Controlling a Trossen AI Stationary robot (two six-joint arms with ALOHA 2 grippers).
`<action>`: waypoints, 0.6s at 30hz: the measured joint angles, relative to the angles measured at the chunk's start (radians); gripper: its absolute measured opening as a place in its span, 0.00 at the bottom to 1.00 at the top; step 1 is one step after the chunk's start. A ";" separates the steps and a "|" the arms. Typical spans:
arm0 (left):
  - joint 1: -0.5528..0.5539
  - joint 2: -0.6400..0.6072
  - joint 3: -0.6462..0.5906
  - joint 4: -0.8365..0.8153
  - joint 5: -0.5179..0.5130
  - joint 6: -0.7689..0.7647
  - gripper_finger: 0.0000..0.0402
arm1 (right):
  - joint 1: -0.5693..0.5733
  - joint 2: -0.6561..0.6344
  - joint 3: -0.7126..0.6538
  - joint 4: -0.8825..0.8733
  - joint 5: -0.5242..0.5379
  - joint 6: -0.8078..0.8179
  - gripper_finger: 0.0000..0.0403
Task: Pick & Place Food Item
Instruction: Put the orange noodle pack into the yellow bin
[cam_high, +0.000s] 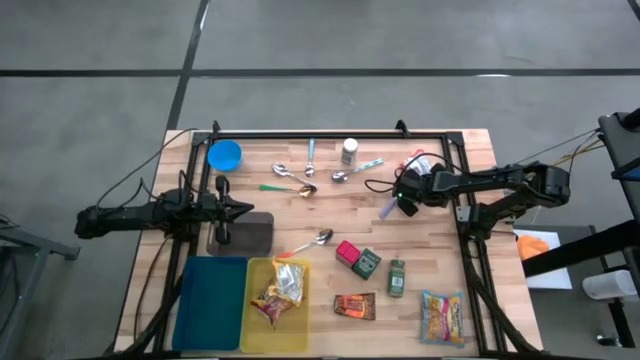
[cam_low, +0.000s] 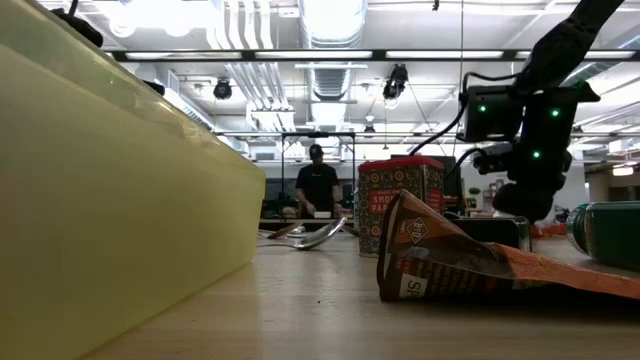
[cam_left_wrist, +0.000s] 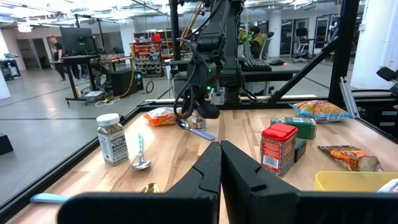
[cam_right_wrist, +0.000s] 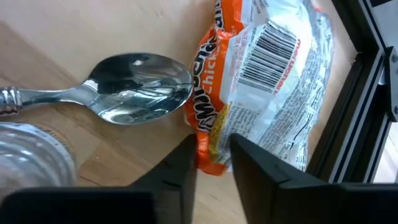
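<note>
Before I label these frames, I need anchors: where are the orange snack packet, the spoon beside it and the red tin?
orange snack packet (cam_right_wrist: 267, 87): right wrist view, on its barcode panel.
spoon (cam_right_wrist: 140, 87): right wrist view, middle of its bowl.
red tin (cam_left_wrist: 277, 148): left wrist view, on its front face.

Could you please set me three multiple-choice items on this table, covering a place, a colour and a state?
1. Which bin holds the snack packet? A the blue bin; B the yellow bin; C neither.
2. What colour is the bowl? A red; B blue; C green.
3. What is the right gripper doing? A gripping a spoon; B hanging open over the bowl; C closing its fingers on the orange packet.

Answers: B, the packet lies inside the yellow walls; B, the bowl is plainly blue; C, the packet's edge sits between the fingers. The left gripper waits shut at the table's left.
</note>
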 joint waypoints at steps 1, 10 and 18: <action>0.000 0.000 0.000 0.000 0.000 0.000 0.03 | 0.000 0.000 -0.001 0.000 0.000 0.000 0.18; 0.000 0.000 0.000 0.000 0.000 0.000 0.03 | 0.000 0.001 -0.005 -0.002 0.000 0.015 0.03; 0.000 0.000 0.000 0.000 0.000 0.000 0.03 | 0.000 0.000 -0.005 -0.001 0.002 0.038 0.03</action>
